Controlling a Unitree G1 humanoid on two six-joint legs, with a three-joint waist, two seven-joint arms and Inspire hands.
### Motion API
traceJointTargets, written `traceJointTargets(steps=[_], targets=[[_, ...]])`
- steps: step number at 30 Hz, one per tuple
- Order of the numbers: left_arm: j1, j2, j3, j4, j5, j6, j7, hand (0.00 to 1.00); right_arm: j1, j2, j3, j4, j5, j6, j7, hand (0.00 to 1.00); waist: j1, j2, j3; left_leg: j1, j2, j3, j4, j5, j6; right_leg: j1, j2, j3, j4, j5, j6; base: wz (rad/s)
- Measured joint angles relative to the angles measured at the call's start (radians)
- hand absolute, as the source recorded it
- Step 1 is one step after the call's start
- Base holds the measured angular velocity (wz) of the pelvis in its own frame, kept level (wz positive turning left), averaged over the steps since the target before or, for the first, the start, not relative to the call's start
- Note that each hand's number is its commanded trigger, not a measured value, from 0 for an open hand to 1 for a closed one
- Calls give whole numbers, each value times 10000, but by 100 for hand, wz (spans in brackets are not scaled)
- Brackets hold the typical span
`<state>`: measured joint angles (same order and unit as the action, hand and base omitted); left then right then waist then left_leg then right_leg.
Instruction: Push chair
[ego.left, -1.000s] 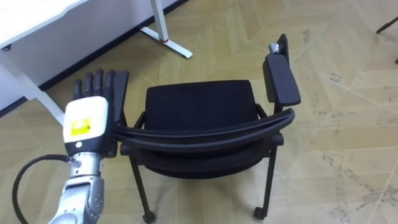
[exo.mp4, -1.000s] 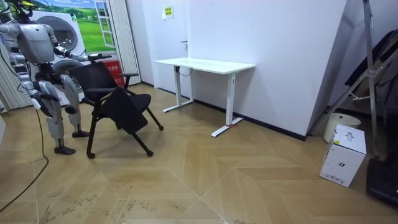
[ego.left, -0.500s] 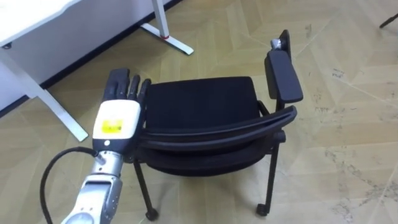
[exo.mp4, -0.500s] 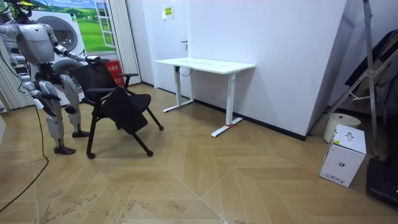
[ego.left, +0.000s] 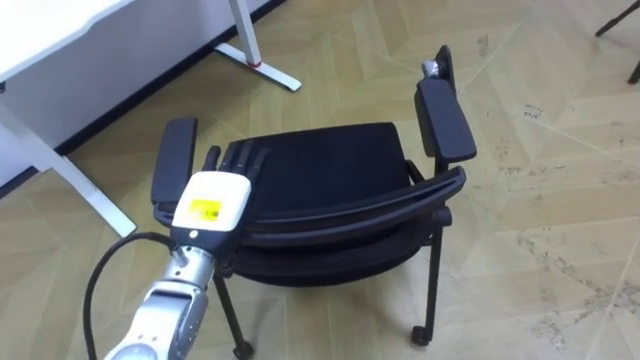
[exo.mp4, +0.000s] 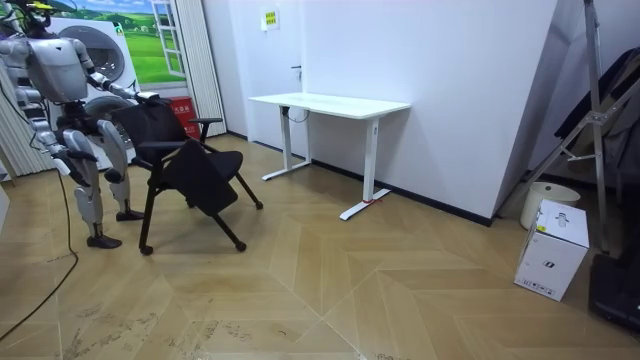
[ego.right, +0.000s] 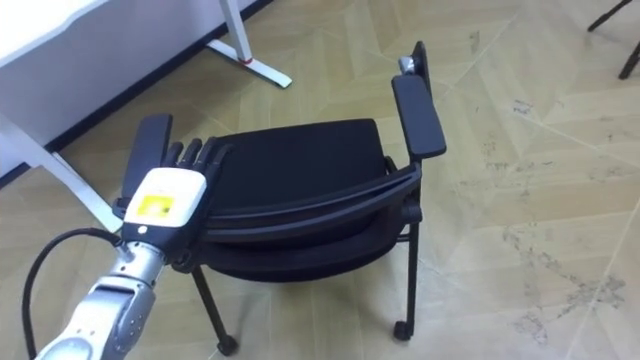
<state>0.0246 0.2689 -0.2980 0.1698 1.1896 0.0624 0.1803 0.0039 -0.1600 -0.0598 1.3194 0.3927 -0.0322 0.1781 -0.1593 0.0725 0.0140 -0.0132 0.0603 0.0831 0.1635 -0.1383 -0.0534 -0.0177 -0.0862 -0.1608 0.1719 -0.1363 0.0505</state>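
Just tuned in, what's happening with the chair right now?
The robot stands behind the black chair, a little way from the white desk. Its left robot hand lies over the left end of the backrest, fingers straight and reaching forward over it, placed to push. The right robot hand hangs low at its side.

Chair (ego.left: 320, 180) black throughout. Left robot hand (ego.left: 210, 205): black fingers, white back, yellow label. Floor (ego.left: 560, 200) beneath chair: tan chevron parquet.
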Motion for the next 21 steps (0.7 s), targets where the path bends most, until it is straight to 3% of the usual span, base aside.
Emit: traceJointTargets(steps=[7, 15, 16, 17, 18, 20, 21], targets=[[106, -24, 111, 209, -546, -36, 93, 0, -9, -5, -45, -30, -450, 9, -2, 0, 2, 13, -15, 160, -6, 238, -2, 0, 0, 10, 2, 244, 51, 4, 13, -10], [-521, -61, 249, 1537, -1350, -420, 264, 0, -6, -79, -437, -42, -680, 136, 93, 0, -6, 4, -25, 531, -3, 397, -16, -2, 2, 187, 5, 436, 153, -23, 64, -6], [-570, -67, 277, 1632, -1391, -449, 264, 12, -6, -87, -441, -50, -729, 136, 94, 0, -1, 1, -26, 552, -3, 419, -21, -2, 3, 184, 6, 460, 172, -24, 71, -12], [-611, -113, 402, 1767, -1413, -512, 250, 80, -6, -93, -449, -72, -861, 137, 100, 0, -5, -4, -30, 595, -1, 467, -38, -5, 9, 183, 12, 507, 187, -20, 96, -11], [-657, -155, 504, 1902, -1420, -578, 246, 100, 2, -93, -507, -87, -941, 138, 122, 0, -26, -12, -39, 616, -1, 493, -47, -16, 69, 181, 21, 541, 192, -3, 120, -10], [-743, -162, 606, 2096, -1524, -708, 247, 100, 9, -89, -618, -87, -1168, 191, 152, 0, -33, -57, -83, 637, -7, 516, -96, -16, 106, 162, 26, 584, 194, 26, 153, -8], [-771, -165, 663, 2218, -1525, -765, 247, 100, 9, -83, -751, -86, -1329, 283, 186, 0, -31, -98, -153, 638, -8, 540, -101, -13, 112, 149, 39, 632, 182, 55, 158, -9]])
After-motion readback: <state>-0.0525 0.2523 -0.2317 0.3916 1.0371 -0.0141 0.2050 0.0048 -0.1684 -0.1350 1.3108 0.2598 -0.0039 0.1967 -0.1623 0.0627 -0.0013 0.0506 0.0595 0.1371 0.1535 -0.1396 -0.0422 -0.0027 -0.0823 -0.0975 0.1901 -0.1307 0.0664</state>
